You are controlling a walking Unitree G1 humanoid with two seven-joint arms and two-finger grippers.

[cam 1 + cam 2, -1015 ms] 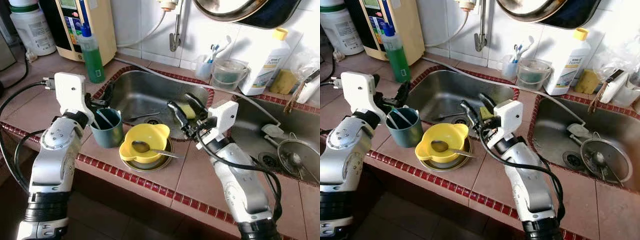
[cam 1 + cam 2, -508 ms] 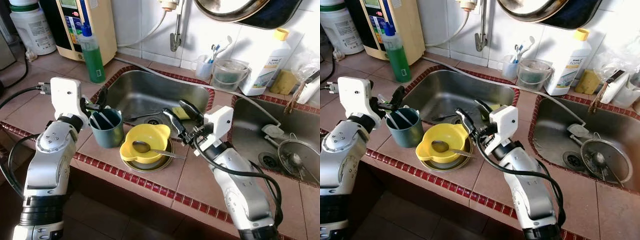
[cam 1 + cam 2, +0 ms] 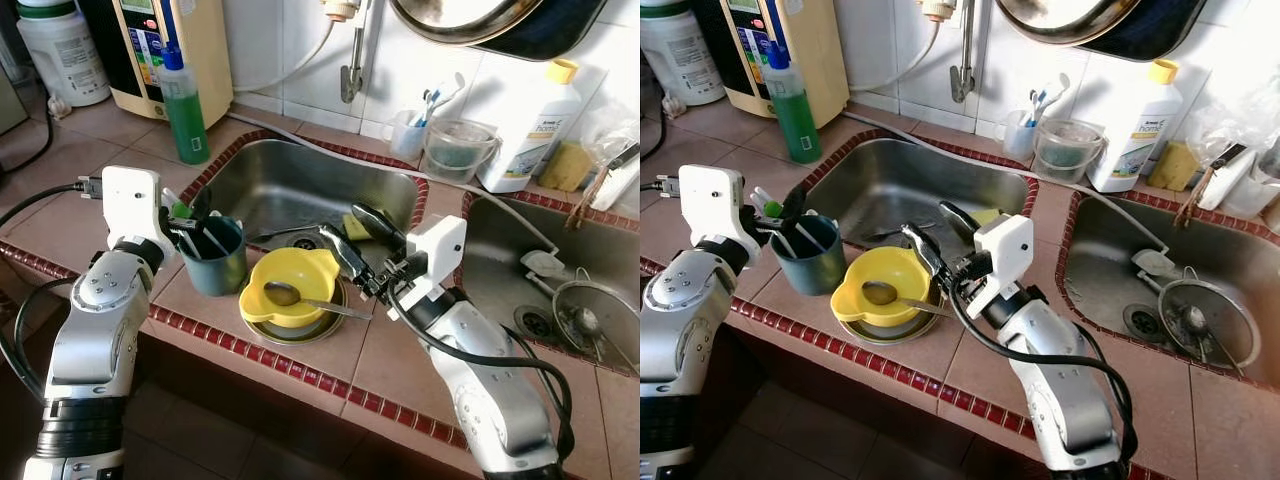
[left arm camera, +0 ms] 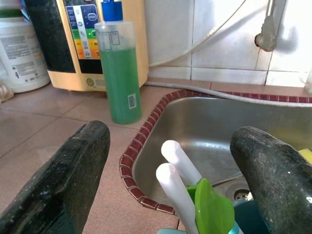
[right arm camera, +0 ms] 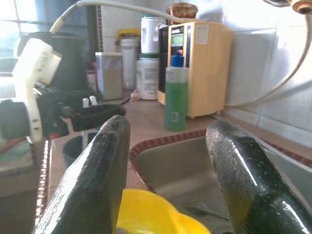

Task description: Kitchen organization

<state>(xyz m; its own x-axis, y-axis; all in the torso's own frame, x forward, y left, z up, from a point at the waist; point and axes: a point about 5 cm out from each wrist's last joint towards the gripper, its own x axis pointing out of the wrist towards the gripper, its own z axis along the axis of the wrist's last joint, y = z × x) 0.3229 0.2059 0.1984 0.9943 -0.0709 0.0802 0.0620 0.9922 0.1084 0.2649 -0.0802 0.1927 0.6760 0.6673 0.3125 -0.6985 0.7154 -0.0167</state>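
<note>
Two grippers are in play over the tiled counter [image 3: 330,360]. The left gripper [image 3: 190,215] hovers right at the rim of one teal cup [image 3: 215,258], fingers spread apart, nothing clamped between them. In the left wrist view those two black fingers [image 4: 63,180] stand wide on either side of two white handles [image 4: 178,161] and one green piece [image 4: 214,214] poking up out of the cup.

Over to the right gripper [image 3: 352,235]: it hangs above the front edge of the left sink [image 3: 300,190], just behind the yellow bowl [image 3: 290,283], jaws parted and empty. The right wrist view looks between its two fingers [image 5: 92,180] toward the bowl's yellow rim and the other arm beyond.

One yellow bowl, then, sitting on one metal plate [image 3: 325,325], with one spoon [image 3: 300,297] lying in it, handle sticking out over the rim toward the right arm. The cup stands just beside the bowl on its left, touching or nearly so.

Two sinks in all: the left one holds a yellow sponge [image 3: 356,224] near the right gripper, and the right sink [image 3: 500,270] holds one round metal strainer [image 3: 595,315].

Along the back: one green bottle [image 3: 184,105] of liquid, one cream appliance [image 3: 185,45], one big white jug [image 3: 62,55], one white bottle with a yellow cap [image 3: 530,125], one clear tub [image 3: 458,148], and a small cup of toothbrushes [image 3: 410,130].
</note>
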